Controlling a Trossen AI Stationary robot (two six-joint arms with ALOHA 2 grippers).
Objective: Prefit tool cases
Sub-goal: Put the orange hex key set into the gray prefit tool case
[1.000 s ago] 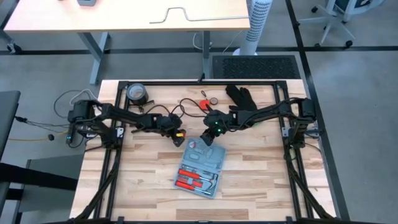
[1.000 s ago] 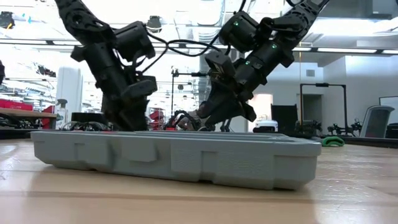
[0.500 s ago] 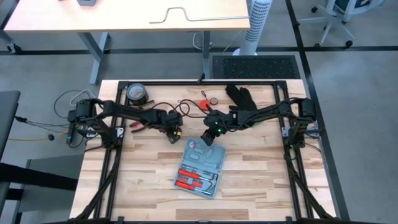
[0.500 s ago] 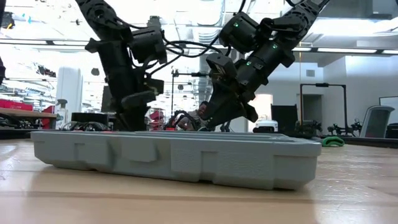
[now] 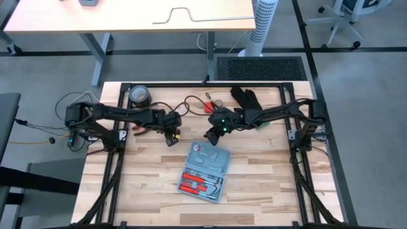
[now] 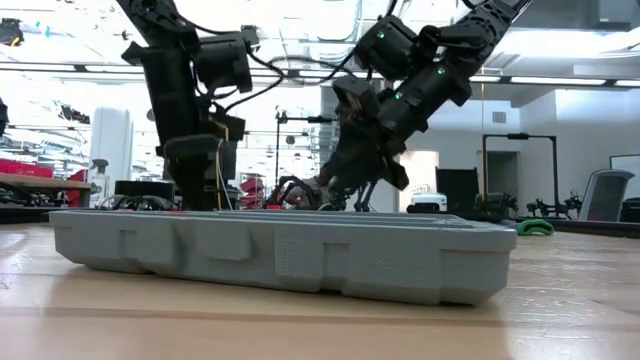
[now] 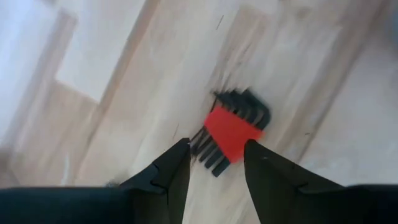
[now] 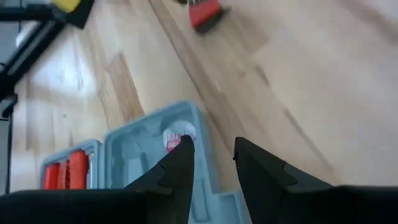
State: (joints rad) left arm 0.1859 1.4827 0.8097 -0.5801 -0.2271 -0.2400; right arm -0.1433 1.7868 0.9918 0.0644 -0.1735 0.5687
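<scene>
The blue-grey tool case (image 5: 203, 170) lies open and flat on the table's middle, with red-handled tools (image 5: 191, 186) in its near recesses; the low view shows its side (image 6: 280, 250). My right gripper (image 8: 211, 146) hangs open, slanting down over the case's far end (image 8: 146, 146), where a round red-and-white piece (image 8: 176, 137) sits in a recess. My left gripper (image 7: 216, 149) points down, open, left of the case's far end. A red holder of black hex keys (image 7: 231, 129) lies on the wood just past its fingertips, and I see no touch.
Along the far edge lie a dark tape roll (image 5: 140, 95), a black glove (image 5: 245, 98), small red parts (image 5: 210, 105) and a dark cable (image 5: 191, 102). Black frame rails (image 5: 114, 165) run along both table sides. Bare wood lies left and right of the case.
My left gripper has gone toward the table's left edge, away from the case, and now stands more upright. My right gripper has drawn a little toward the far edge. The case has stayed in place.
</scene>
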